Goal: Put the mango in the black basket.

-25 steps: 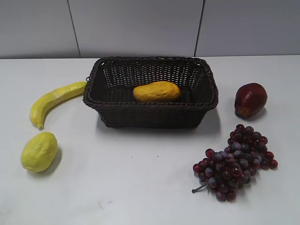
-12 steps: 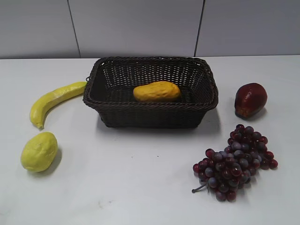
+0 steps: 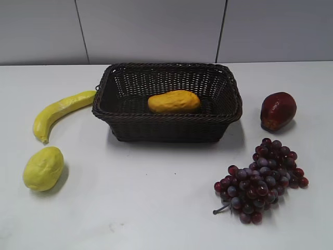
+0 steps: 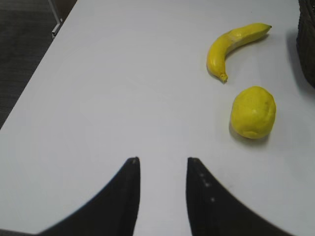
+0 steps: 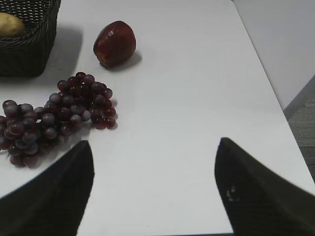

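On my exterior feed the white table (image 3: 156, 208) fills the frame, and the black basket (image 3: 167, 124) sits upright at about 12 o'clock from its middle. The mango (image 3: 174, 101) lies on its side inside the basket, resting on the woven floor toward the near wall. At 4 o'clock from the basket I see a bunch of dark grapes (image 3: 261, 180), well apart from it, and at 3 o'clock a dark red fruit (image 3: 278, 110) near the basket's right end. A banana (image 3: 60, 112) lies at 9 o'clock, its tip just beside the basket's left rim, with a lemon (image 3: 43, 167) at 8 o'clock. My left gripper (image 4: 161, 162) hovers over bare table with a narrow gap between its fingers, holding nothing. My right gripper (image 5: 153, 147) hangs with its fingers spread wide, empty, near the grapes.
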You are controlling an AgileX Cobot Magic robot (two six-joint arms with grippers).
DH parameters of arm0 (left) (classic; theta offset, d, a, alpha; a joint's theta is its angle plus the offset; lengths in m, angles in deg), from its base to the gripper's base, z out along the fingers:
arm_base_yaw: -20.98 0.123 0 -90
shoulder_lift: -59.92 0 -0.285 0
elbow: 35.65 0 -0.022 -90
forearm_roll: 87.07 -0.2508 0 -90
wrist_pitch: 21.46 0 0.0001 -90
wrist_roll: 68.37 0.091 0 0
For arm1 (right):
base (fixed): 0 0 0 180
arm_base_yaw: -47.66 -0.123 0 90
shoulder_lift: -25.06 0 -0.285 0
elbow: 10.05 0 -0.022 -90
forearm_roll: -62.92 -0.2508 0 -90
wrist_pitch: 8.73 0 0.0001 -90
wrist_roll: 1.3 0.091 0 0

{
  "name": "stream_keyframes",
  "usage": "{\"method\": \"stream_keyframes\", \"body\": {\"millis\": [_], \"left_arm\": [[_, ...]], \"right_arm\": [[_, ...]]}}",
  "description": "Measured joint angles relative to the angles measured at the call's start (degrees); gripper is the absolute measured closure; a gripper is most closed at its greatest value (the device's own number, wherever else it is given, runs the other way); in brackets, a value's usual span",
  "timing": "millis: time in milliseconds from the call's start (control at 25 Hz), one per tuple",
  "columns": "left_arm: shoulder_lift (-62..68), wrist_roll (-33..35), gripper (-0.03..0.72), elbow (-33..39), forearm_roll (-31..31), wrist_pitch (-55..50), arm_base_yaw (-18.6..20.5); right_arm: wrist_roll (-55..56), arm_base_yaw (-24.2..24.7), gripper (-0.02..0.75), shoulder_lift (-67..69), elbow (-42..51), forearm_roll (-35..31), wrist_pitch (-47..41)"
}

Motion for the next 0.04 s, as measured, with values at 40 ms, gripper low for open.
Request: {"method": "stream_keyframes", "body": {"millis": [40], "left_arm": [[0.00,0.00,0.452,0.00,0.00,0.00,0.00]], "right_arm": [[0.00,0.00,0.149,0.00,0.00,0.00,0.00]]}}
